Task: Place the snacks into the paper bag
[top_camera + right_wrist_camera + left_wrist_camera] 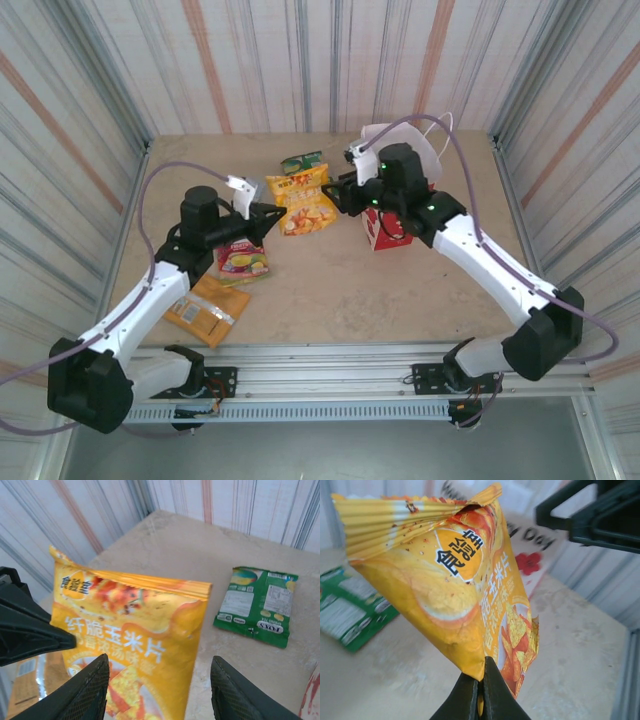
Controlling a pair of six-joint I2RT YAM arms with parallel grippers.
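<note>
A yellow-orange snack bag (305, 205) hangs above the table, and my left gripper (270, 212) is shut on its left edge. In the left wrist view the pinched edge sits between the closed jaws of the left gripper (482, 680), with the bag (455, 580) rising above them. My right gripper (340, 195) is at the bag's right side. Its fingers (90, 690) stand open with the bag (135, 630) between them, not clamped. The red paper bag (385, 235) stands upright behind the right arm, partly hidden.
A green packet (302, 162) lies flat at the back, also seen from the right wrist (257, 605). A red and yellow-green candy bag (243, 260) and a flat orange pouch (208, 308) lie at the front left. Striped walls enclose the table.
</note>
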